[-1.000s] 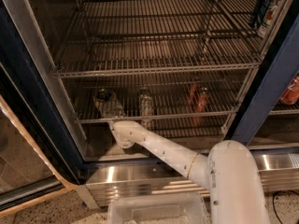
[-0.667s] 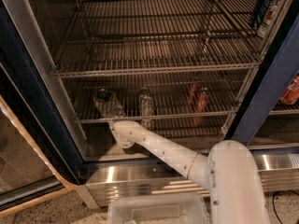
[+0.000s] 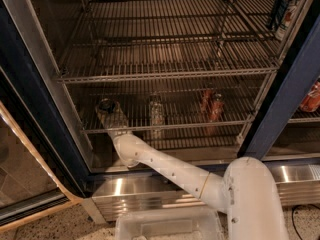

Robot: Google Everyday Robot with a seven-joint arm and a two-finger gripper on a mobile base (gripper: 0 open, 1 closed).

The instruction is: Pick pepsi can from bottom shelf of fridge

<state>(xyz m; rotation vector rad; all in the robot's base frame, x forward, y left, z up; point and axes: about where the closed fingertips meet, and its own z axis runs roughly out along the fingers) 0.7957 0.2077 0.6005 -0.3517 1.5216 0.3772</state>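
Observation:
The fridge has a dark blue frame and stands open. The bottom shelf is a wire rack with a front rail. The pepsi can, dark with a round top, stands at the shelf's left end. My white arm reaches up from the lower right, and my gripper is at the shelf's front rail, right at the can and just in front of it. The can's lower part is hidden behind the gripper.
A clear silvery bottle stands mid-shelf and red cans stand to the right. A wider wire rack is above, with a can at its far right. The glass door hangs open at left. A plastic bin sits in front of the fridge.

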